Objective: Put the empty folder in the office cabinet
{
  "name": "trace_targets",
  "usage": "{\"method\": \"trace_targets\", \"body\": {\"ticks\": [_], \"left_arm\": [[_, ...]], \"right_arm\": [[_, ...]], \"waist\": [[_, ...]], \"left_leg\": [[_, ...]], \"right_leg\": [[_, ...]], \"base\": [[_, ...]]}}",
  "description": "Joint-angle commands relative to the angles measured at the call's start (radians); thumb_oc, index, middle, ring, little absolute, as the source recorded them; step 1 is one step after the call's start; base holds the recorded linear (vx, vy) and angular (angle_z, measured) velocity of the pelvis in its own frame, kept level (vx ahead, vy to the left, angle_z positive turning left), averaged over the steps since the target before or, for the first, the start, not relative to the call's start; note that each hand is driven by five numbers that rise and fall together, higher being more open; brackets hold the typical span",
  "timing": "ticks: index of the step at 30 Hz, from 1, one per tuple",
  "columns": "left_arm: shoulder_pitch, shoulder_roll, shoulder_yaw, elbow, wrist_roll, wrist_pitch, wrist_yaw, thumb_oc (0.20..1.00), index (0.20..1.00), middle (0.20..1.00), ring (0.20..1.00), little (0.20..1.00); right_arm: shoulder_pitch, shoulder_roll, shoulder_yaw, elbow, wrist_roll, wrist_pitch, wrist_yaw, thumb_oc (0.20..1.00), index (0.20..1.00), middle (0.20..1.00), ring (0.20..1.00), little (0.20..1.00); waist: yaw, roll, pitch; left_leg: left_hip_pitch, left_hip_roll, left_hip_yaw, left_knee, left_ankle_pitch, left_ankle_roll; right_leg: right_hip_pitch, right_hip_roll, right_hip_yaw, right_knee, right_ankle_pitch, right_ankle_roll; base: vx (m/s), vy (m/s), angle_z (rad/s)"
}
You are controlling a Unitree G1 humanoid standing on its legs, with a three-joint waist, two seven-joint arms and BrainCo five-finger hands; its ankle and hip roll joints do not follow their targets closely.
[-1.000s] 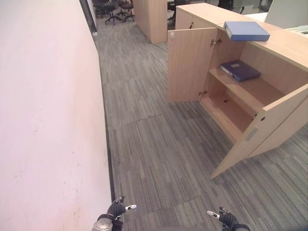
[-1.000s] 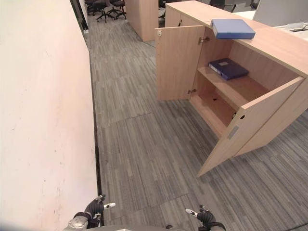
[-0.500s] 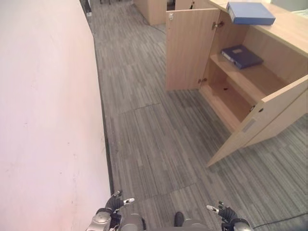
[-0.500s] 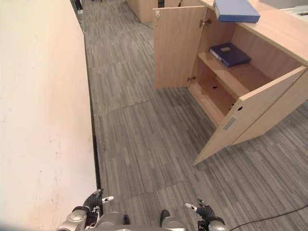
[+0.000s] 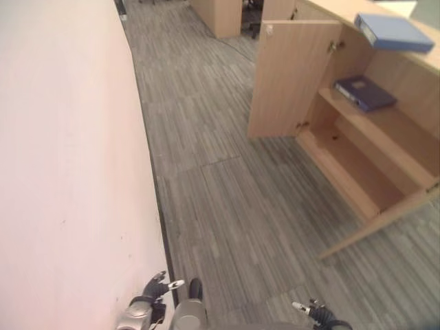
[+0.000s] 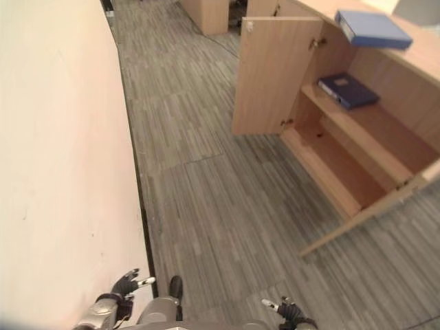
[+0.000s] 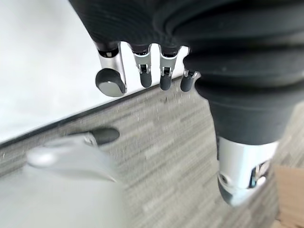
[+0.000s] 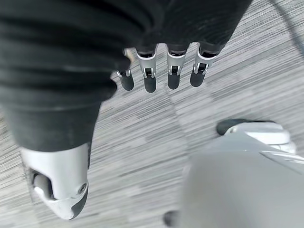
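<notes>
A light blue folder (image 5: 393, 32) lies flat on top of the wooden office cabinet (image 5: 357, 172), whose two doors stand open. Inside, a dark blue folder (image 5: 364, 92) lies on the upper shelf; the lower shelf (image 6: 330, 165) is bare. Both are at the far right, well away from my hands. My left hand (image 5: 157, 289) hangs low near the wall, its fingers (image 7: 141, 66) relaxed over the carpet and holding nothing. My right hand (image 5: 313, 311) hangs low too, its fingers (image 8: 161, 71) loose and empty above the carpet.
A white wall (image 5: 62, 172) with a black baseboard runs along my left. Grey striped carpet (image 5: 227, 192) spreads between me and the cabinet. One open door (image 5: 289, 75) juts out towards me, and the other (image 5: 385, 220) sticks out at the lower right. Another wooden unit (image 5: 220, 14) stands far back.
The whole picture has swung, so the cabinet now shows further right and partly cut off. Both hands stay low and empty.
</notes>
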Motion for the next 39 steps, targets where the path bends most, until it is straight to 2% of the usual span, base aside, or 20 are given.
{"method": "trace_targets", "body": {"ticks": [1,3,6,7,9,10,11,14,15,16,17,19,20,24,28,32,36,37,38,39], "left_arm": [[0.0,-0.027,0.031,-0.004,0.002,-0.017,-0.006,1.0,1.0,1.0,1.0,1.0],[-0.002,-0.017,0.027,-0.001,0.017,-0.016,-0.011,1.0,1.0,1.0,1.0,1.0],[-0.001,-0.007,0.021,-0.006,0.037,-0.014,-0.009,1.0,1.0,1.0,1.0,1.0],[-0.001,-0.007,0.021,-0.006,0.037,-0.014,-0.009,1.0,1.0,1.0,1.0,1.0],[-0.012,0.001,0.014,-0.018,0.035,-0.013,-0.01,1.0,1.0,1.0,1.0,1.0],[-0.03,0.016,0.006,-0.046,0.017,-0.012,-0.013,1.0,1.0,1.0,1.0,1.0],[-0.037,0.022,0.004,-0.061,0.004,-0.012,-0.008,1.0,1.0,1.0,1.0,1.0],[-0.043,0.029,0.008,-0.072,-0.003,-0.011,-0.005,1.0,1.0,1.0,1.0,1.0],[-0.047,0.029,0.012,-0.071,-0.01,-0.012,-0.006,1.0,1.0,1.0,1.0,1.0],[-0.047,0.028,0.012,-0.071,-0.01,-0.012,-0.006,1.0,1.0,1.0,1.0,1.0],[-0.048,0.027,0.014,-0.068,-0.012,-0.013,-0.006,1.0,1.0,1.0,1.0,1.0],[-0.048,0.025,0.009,-0.071,-0.008,-0.011,-0.007,1.0,1.0,1.0,1.0,1.0],[-0.048,0.024,0.009,-0.07,-0.008,-0.011,-0.007,1.0,1.0,1.0,1.0,1.0],[-0.046,0.008,-0.011,-0.055,0.046,-0.016,-0.012,1.0,1.0,1.0,1.0,1.0],[-0.055,-0.001,-0.017,-0.049,0.076,-0.019,-0.01,1.0,1.0,1.0,1.0,1.0],[-0.043,-0.021,-0.022,-0.041,0.078,-0.021,-0.018,1.0,1.0,1.0,1.0,1.0],[-0.044,-0.044,-0.037,-0.042,0.065,-0.026,-0.02,1.0,1.0,1.0,1.0,1.0],[-0.048,-0.045,-0.037,-0.044,0.056,-0.026,-0.021,1.0,1.0,1.0,1.0,1.0],[-0.059,-0.041,-0.04,-0.058,0.035,-0.02,-0.017,1.0,1.0,1.0,1.0,1.0],[-0.063,-0.037,-0.038,-0.069,0.024,-0.021,-0.014,1.0,1.0,1.0,1.0,1.0]], "right_arm": [[-0.036,-0.092,-0.018,-0.013,-0.02,-0.008,0.01,1.0,1.0,1.0,1.0,1.0],[-0.034,-0.086,-0.023,0.001,-0.025,-0.002,0.017,1.0,1.0,1.0,1.0,1.0],[-0.033,-0.084,-0.026,0.026,-0.04,0.003,0.016,1.0,1.0,1.0,1.0,1.0],[-0.033,-0.084,-0.026,0.026,-0.04,0.003,0.016,1.0,1.0,1.0,1.0,1.0],[-0.043,-0.084,-0.026,0.031,-0.041,0.005,0.013,1.0,1.0,1.0,1.0,1.0],[-0.059,-0.086,-0.028,0.018,-0.036,0.006,0.011,1.0,1.0,1.0,1.0,1.0],[-0.068,-0.087,-0.028,0.012,-0.029,0.006,0.009,1.0,1.0,1.0,1.0,1.0],[-0.076,-0.082,-0.035,0.001,-0.012,0.002,0.003,1.0,1.0,1.0,1.0,1.0],[-0.077,-0.075,-0.04,-0.004,0.0,-0.003,0.003,1.0,1.0,1.0,1.0,1.0],[-0.077,-0.075,-0.04,-0.004,0.0,-0.003,0.003,1.0,1.0,1.0,1.0,1.0],[-0.071,-0.071,-0.037,-0.003,-0.001,-0.004,0.003,1.0,1.0,1.0,1.0,1.0],[-0.07,-0.073,-0.041,0.002,-0.007,-0.001,-0.001,1.0,1.0,1.0,1.0,1.0],[-0.069,-0.073,-0.04,0.002,-0.007,-0.001,-0.001,1.0,1.0,1.0,1.0,1.0],[-0.06,-0.077,-0.05,0.029,-0.006,0.008,-0.001,1.0,1.0,1.0,1.0,1.0],[-0.053,-0.073,-0.053,0.026,-0.025,0.011,-0.006,1.0,1.0,1.0,1.0,1.0],[-0.026,-0.081,-0.068,0.043,-0.012,0.008,-0.009,1.0,1.0,1.0,1.0,1.0],[-0.011,-0.118,-0.104,0.069,0.01,0.007,-0.003,1.0,1.0,1.0,1.0,1.0],[-0.011,-0.128,-0.107,0.075,0.011,0.009,-0.003,1.0,1.0,1.0,1.0,1.0],[-0.02,-0.139,-0.109,0.081,0.012,0.01,-0.008,1.0,1.0,1.0,1.0,1.0],[-0.025,-0.141,-0.105,0.076,0.013,0.013,-0.01,1.0,1.0,1.0,1.0,1.0]], "waist": [[0.021,0.095,0.012],[0.021,0.067,-0.007],[0.023,0.037,-0.029],[0.024,0.036,-0.03],[0.023,0.025,-0.025],[0.025,0.049,-0.008],[0.011,0.073,0.005],[-0.005,0.105,0.029],[-0.044,0.131,0.045],[-0.045,0.133,0.045],[-0.078,0.144,0.063],[-0.093,0.149,0.059],[-0.097,0.149,0.062],[-0.195,0.137,0.052],[-0.251,0.158,0.06],[-0.257,0.154,0.031],[-0.291,0.194,0.022],[-0.287,0.2,0.028],[-0.277,0.172,0.056],[-0.273,0.142,0.066]], "left_leg": [[-0.131,0.177,-0.127,-0.358,0.327,-0.097],[-0.144,0.145,-0.113,-0.296,0.352,-0.089],[-0.144,0.098,-0.087,-0.239,0.309,-0.055],[-0.145,0.098,-0.085,-0.237,0.308,-0.054],[-0.123,0.064,-0.058,-0.22,0.256,-0.018],[-0.085,0.058,-0.033,-0.216,0.209,0.017],[-0.05,0.06,-0.024,-0.224,0.189,0.036],[0.028,0.048,-0.009,-0.245,0.155,0.066],[0.128,0.018,-0.012,-0.281,0.118,0.084],[0.127,0.02,-0.012,-0.282,0.119,0.083],[0.2,0.002,-0.016,-0.301,0.089,0.086],[0.252,-0.008,-0.004,-0.32,0.058,0.08],[0.259,-0.008,-0.007,-0.323,0.056,0.079],[0.423,-0.05,-0.027,-0.403,-0.025,0.046],[0.504,-0.02,-0.042,-0.403,-0.09,0.025],[0.559,-0.011,-0.032,-0.403,-0.113,0.01],[0.523,0.063,-0.006,-0.218,-0.007,-0.06],[0.5,0.081,0.004,-0.132,0.05,-0.08],[0.387,0.1,-0.013,0.127,0.229,-0.124],[0.36,0.099,0.004,0.234,0.275,-0.128]], "right_leg": [[0.208,0.077,0.02,-0.064,-0.045,0.028],[0.196,0.021,0.032,-0.042,0.011,0.065],[0.144,-0.019,0.057,0.01,0.183,0.103],[0.143,-0.021,0.058,0.008,0.183,0.103],[0.086,-0.028,0.071,0.113,0.337,0.121],[-0.011,-0.023,0.042,0.284,0.469,0.124],[-0.06,-0.015,0.012,0.367,0.505,0.116],[-0.141,-0.007,-0.045,0.492,0.49,0.113],[-0.25,0.04,-0.114,0.549,0.377,0.094],[-0.25,0.042,-0.115,0.547,0.379,0.093],[-0.322,0.048,-0.187,0.524,0.295,0.088],[-0.359,0.023,-0.301,0.393,0.256,0.07],[-0.351,0.022,-0.305,0.395,0.249,0.07],[-0.461,0.062,-0.372,0.009,0.354,0.095],[-0.541,0.052,-0.368,-0.098,0.411,0.123],[-0.483,0.043,-0.419,-0.106,0.447,0.101],[-0.431,0.067,-0.413,-0.068,0.419,0.056],[-0.4,0.086,-0.409,-0.067,0.396,0.038],[-0.33,0.092,-0.411,-0.073,0.351,-0.008],[-0.301,0.084,-0.406,-0.077,0.337,-0.031]], "base": [[0.39,0.221,-0.44],[0.43,0.264,-0.41],[0.31,0.173,-0.32],[0.19,0.118,-0.3],[0.28,0.201,-0.35],[0.4,0.369,-0.45],[0.4,0.407,-0.53],[0.31,0.314,-0.1],[0.33,0.244,0.01],[0.61,0.344,-0.18],[0.38,0.113,-0.05],[0.39,0.074,-0.01],[0.29,-0.005,-0.08],[0.53,-0.086,0.17],[0.42,-0.144,0.35],[0.4,-0.178,-0.26],[0.36,-0.189,-0.22],[0.28,-0.277,-0.02],[0.42,-0.382,-0.11],[0.44,-0.412,-0.2]]}}
